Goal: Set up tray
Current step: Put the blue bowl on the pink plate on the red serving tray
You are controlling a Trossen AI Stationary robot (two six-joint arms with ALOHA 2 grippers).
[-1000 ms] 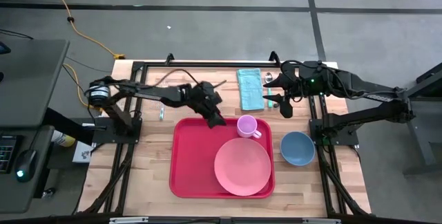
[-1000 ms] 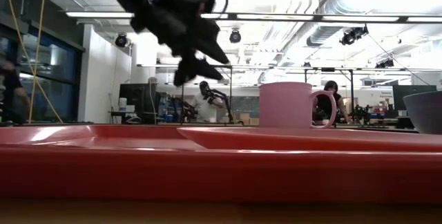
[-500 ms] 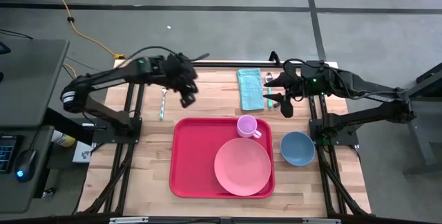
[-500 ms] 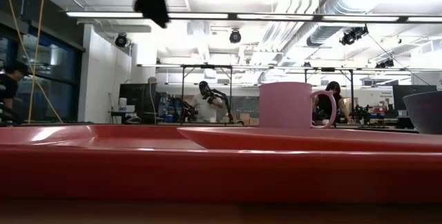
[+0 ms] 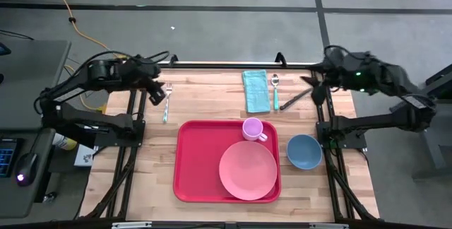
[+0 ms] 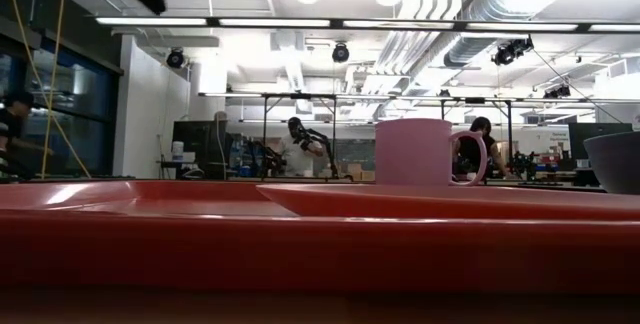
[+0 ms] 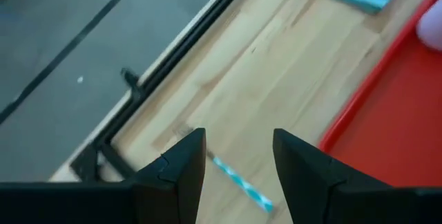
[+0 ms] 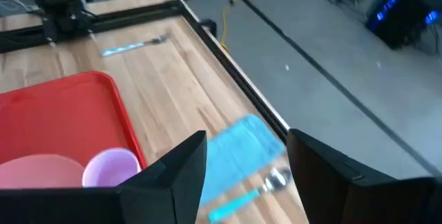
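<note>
The red tray (image 5: 191, 165) lies on the wooden table with the round pink plate (image 5: 247, 171) and a pink cup (image 5: 253, 128) on it. A fork with a teal handle (image 5: 167, 104) lies left of the tray's far corner. My left gripper (image 5: 157, 91) hangs open high above the fork, whose handle (image 7: 238, 179) shows between its fingers. My right gripper (image 5: 316, 87) is open at the far right, past the teal napkin (image 8: 242, 148) and spoon (image 8: 266, 182). Neither gripper holds anything.
A blue bowl (image 5: 304, 151) sits on the table right of the tray. A dark slim utensil (image 5: 295, 100) lies right of the spoon (image 5: 274, 91) and napkin (image 5: 256, 90). Bare wood shows left of the tray and along the near edge. People stand in the room behind.
My left gripper has drawn back from above the tray's far left corner toward the table's left far edge and risen. My right gripper has pulled away from beside the spoon toward the far right edge, uncovering the dark utensil. Tray, plate, cup and bowl have stayed put.
</note>
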